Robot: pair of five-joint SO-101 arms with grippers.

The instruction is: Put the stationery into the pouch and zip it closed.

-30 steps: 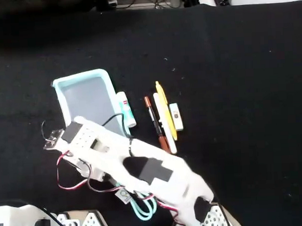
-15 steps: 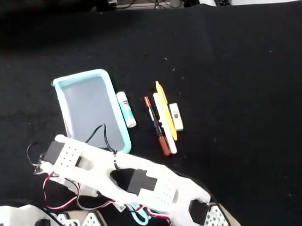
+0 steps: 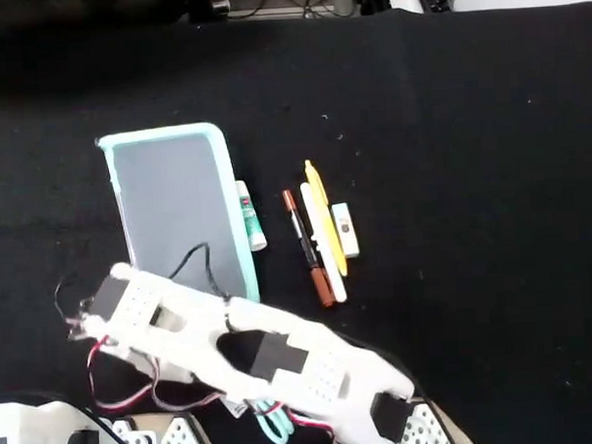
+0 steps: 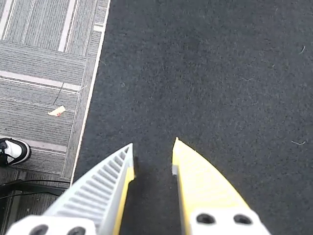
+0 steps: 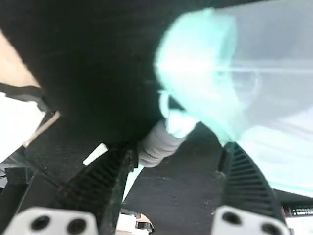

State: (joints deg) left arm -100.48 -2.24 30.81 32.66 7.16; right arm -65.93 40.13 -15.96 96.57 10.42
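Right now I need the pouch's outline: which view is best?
The high view: the pouch lies nearly whole, an arm over one end. The right wrist view has one close-up corner; the left wrist view, cloth and floor.

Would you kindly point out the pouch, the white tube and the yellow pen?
pouch (image 3: 172, 203), high view, grey front panel
white tube (image 3: 251, 224), high view, its middle
yellow pen (image 3: 321, 203), high view, upper barrel

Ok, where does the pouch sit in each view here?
High view: the pouch lies left of centre, mint-rimmed, left of the pens.
Left wrist view: this one looks at bare black cloth and the floor.
Right wrist view: the pouch lies beyond the jaws, a mint corner nearest.
Shared landmark: the black cloth under everything.
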